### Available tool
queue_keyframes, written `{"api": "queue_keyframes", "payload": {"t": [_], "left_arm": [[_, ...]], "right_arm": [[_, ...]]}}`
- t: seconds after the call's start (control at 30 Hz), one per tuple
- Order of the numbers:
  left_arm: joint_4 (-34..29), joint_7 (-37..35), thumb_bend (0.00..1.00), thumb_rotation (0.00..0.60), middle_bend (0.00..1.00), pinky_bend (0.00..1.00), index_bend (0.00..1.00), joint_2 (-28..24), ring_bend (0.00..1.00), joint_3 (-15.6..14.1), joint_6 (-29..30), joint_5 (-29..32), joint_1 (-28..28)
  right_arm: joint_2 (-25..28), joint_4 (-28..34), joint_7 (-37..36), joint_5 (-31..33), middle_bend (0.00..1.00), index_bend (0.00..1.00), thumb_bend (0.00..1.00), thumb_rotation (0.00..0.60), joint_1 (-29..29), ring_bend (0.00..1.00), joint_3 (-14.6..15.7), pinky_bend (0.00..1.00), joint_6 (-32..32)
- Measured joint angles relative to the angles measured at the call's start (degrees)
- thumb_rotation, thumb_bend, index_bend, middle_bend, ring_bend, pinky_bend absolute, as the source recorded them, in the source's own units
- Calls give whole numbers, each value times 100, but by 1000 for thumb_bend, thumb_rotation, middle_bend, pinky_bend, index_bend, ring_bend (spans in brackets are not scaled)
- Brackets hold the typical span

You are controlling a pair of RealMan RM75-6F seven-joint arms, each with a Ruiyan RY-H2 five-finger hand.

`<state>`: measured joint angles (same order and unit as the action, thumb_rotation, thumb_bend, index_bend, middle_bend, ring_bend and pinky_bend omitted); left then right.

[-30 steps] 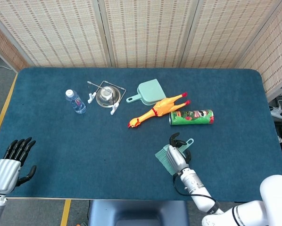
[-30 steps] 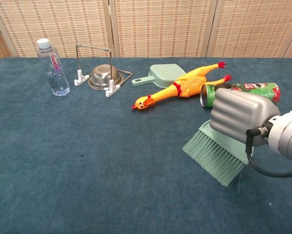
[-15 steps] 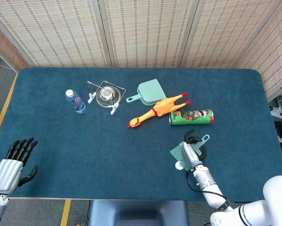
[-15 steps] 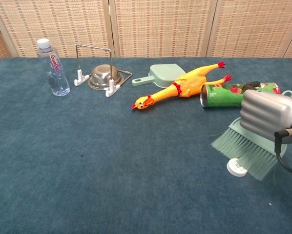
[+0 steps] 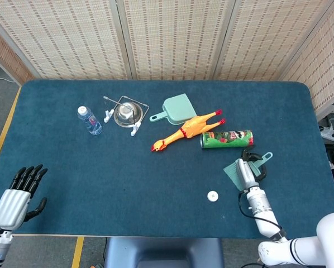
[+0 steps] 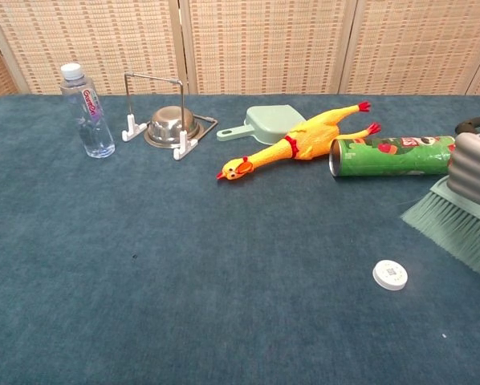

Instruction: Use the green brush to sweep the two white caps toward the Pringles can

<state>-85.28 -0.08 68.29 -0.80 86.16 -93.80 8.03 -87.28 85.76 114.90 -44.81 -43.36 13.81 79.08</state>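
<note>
My right hand (image 5: 246,172) grips the green brush (image 5: 235,170) just below the right end of the Pringles can (image 5: 227,138), which lies on its side. In the chest view the brush's bristles (image 6: 453,228) hang at the right edge, with the right hand (image 6: 474,168) above them and the can (image 6: 390,155) behind. One white cap (image 5: 212,195) lies alone on the blue table, left of and nearer than the brush; it also shows in the chest view as the white cap (image 6: 390,274). I see no second cap. My left hand (image 5: 16,192) is held open above the table's near left corner.
A rubber chicken (image 5: 185,130) lies left of the can, with a green dustpan (image 5: 177,109) behind it. Further left are a steel bowl in a wire rack (image 5: 126,113) and a small water bottle (image 5: 89,120). Wicker screens stand behind the table (image 5: 72,162).
My right hand has carried the brush to the right, from the table's near middle to beside the can. One white cap, uncovered as the brush passed, stays behind. The left hand barely moved.
</note>
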Motion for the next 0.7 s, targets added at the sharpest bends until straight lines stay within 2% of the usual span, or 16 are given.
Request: {"api": "queue_keyframes", "payload": {"t": [0.4,0.53,0.7], "left_arm": [[-47,212,411,600,0,42,0,62,0,-44,-14,-61,3],[-68,244,412,600,0,43,0,68,0,-57,37,-98,-17],[-87,234,412,600,0,44,0,61,0,-69,54,-121,-27]], "right_arm": [[267,-841,-683,120,835,913,493,600,367,574,11,301,-176],[506,-689,-1141,-75,839,919,493,600,396,574,-43,301,-202],[1031,66,-1955,-632,843,926,493,600,406,580,-128,301,-136]]}}
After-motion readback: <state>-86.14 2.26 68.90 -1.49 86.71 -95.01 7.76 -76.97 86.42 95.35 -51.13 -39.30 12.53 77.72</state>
